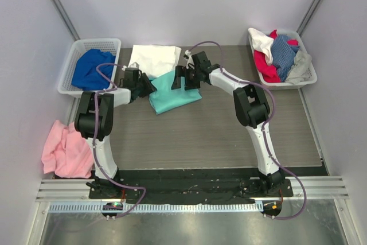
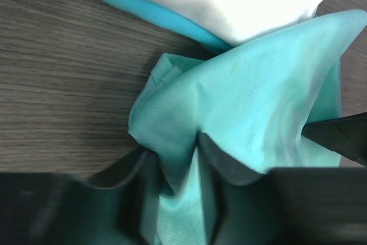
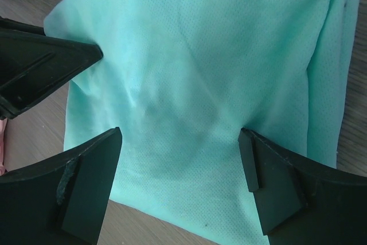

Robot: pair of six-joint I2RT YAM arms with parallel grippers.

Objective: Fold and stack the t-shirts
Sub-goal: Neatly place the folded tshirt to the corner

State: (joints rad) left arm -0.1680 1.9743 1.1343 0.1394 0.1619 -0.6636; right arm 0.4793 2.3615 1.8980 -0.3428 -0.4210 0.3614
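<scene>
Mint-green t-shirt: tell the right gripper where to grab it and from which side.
Pinch the mint-green t-shirt at its near right corner, from straight above: it lies flat on the table, away from the white t-shirt beyond its far edge, opposite the bunch in the left gripper.

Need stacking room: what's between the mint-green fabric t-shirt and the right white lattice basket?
Top view: bare wood-grain table, crossed above by the right arm.
</scene>
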